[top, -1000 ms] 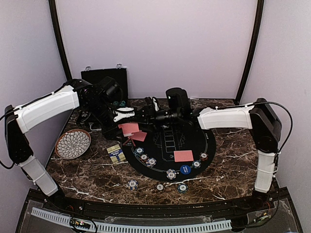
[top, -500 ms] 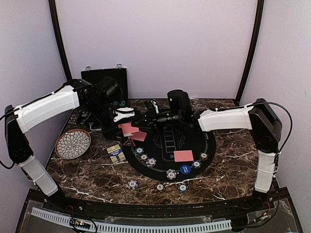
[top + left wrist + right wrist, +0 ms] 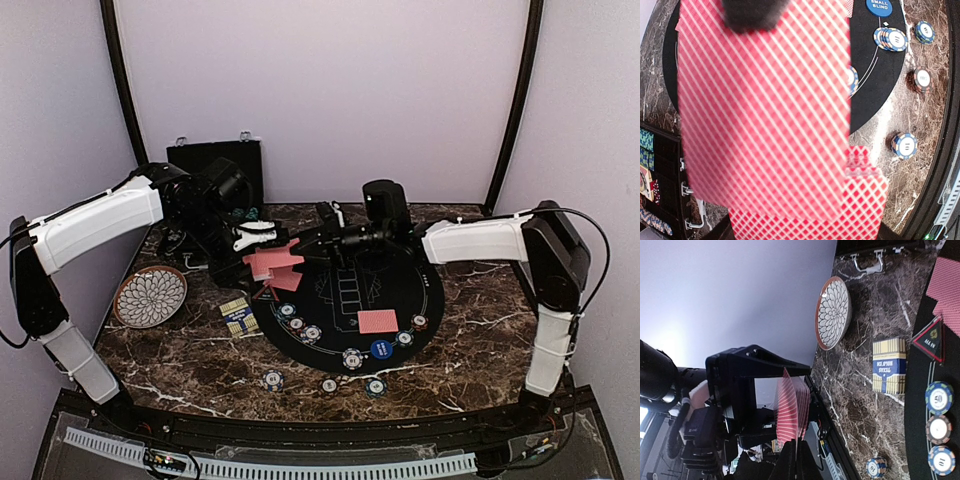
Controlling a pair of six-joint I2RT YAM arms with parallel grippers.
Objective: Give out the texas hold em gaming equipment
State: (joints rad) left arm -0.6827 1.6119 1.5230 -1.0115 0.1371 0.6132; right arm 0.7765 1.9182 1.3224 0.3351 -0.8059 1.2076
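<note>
Marble tabletop (image 3: 480, 330). Left gripper (image 3: 260, 240) clamped red-backed deck (image 3: 810, 220); right gripper (image 3: 755, 12) pinched shut on top card (image 3: 765, 110). Best drawn straight, slowly.

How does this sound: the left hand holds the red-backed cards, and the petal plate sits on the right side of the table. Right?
Not quite. The left hand does hold the red-backed cards, but the petal plate sits on the left side of the table, not the right. The top view shows it.
</note>
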